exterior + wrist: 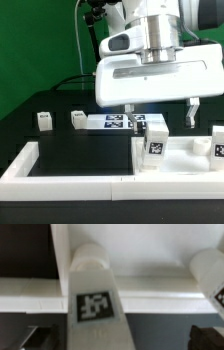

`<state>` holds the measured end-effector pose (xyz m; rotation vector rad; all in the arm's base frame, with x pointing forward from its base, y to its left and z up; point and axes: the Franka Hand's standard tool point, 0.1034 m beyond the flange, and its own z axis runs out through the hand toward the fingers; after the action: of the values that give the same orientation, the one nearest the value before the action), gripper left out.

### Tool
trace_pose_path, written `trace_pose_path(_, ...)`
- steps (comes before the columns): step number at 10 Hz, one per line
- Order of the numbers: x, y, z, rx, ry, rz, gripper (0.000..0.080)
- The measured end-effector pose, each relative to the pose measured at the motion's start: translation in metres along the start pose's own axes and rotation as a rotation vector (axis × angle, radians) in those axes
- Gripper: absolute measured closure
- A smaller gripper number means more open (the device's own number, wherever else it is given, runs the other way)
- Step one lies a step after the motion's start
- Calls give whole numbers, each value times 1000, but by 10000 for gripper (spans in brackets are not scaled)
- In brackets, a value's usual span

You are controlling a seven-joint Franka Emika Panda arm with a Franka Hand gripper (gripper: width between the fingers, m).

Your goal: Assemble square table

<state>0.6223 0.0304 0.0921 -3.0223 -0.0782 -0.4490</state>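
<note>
**Open gripper hanging over an upright table leg**

My gripper hangs low over the work area, released. Its two fingers are spread wide and grasp nothing. Directly beneath the gap between them stands an upright leg, a short white block with a black-and-white square tag on the face towards the exterior camera. In the wrist view, the same leg runs down the middle of the picture with clear space between it and each finger.

The leg stands at the near edge of the white square panel, which lies flat towards the exterior view's right. I cannot tell whether the leg is fastened to the panel. A second leg stands at the panel's far right.

On the black table, two loose legs sit apart from each other towards the exterior view's left. The marker board lies just beside them. The long white border wall runs along the front.
</note>
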Motion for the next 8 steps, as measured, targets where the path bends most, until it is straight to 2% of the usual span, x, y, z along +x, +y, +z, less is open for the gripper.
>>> trace_pose_path(1,0,-2,2,21,-92,0,150)
trace_pose_path(2,5,4,4,15,-133,-10,150)
trace_pose_path(3,8,12,8,-1,-136,-16,150)
trace_pose_path(5,6,33,14,-28,-118,-14,150)
trace_pose_path(7,6,35,14,-29,-118,1,150)
trace_pose_path(8,6,35,15,-30,-118,10,175)
